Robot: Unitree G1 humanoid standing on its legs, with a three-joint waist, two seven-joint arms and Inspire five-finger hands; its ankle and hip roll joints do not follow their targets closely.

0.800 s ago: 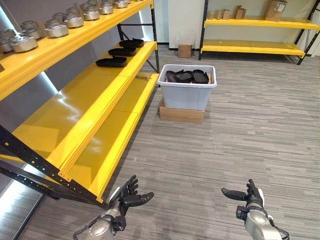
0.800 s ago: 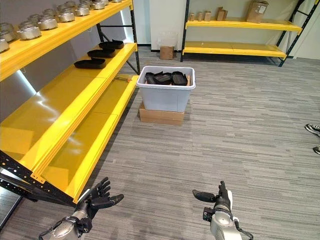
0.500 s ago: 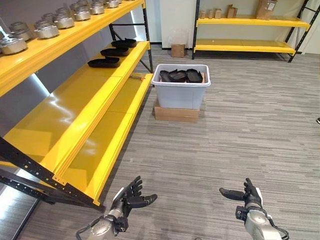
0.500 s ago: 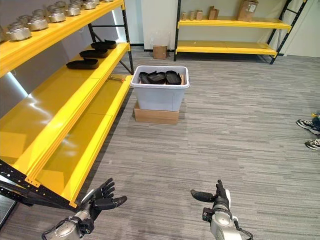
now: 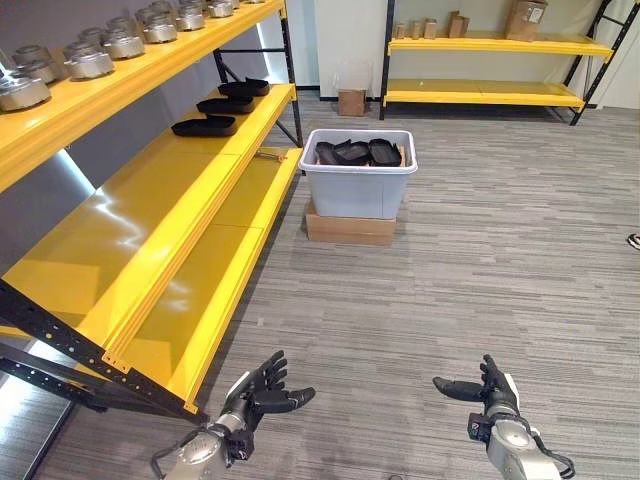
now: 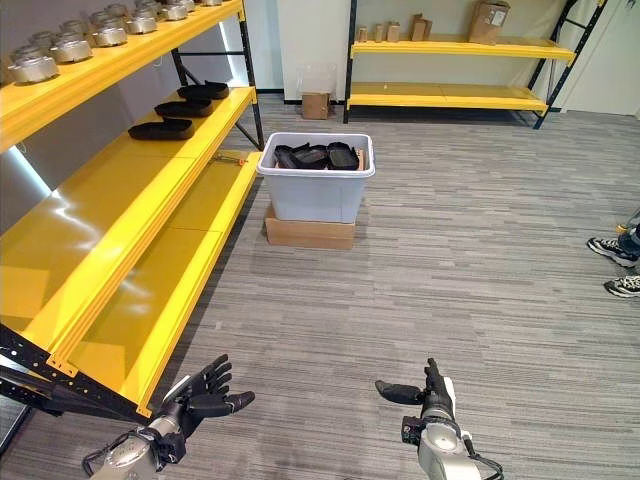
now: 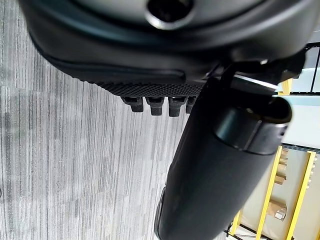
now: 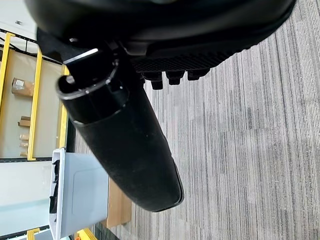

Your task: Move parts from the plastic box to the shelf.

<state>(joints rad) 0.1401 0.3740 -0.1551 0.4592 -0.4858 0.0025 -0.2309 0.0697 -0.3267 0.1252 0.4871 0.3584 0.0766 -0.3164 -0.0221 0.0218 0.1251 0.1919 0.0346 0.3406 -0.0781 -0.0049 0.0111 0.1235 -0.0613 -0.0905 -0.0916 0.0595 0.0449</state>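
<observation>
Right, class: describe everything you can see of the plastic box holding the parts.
The plastic box is a pale grey, open-topped tub with a rolled rim and sides tapering downward. It sits upright on a flat cardboard box on the carpet, close beside the yellow shelf. Black parts are piled inside, reaching its rim. Neither hand touches it.

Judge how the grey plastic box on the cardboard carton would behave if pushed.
The plastic box would probably slide rather than tip: it looks squat and wide. It perches on a carton, so a hard shove might carry it off. The black parts inside likely add weight.
</observation>
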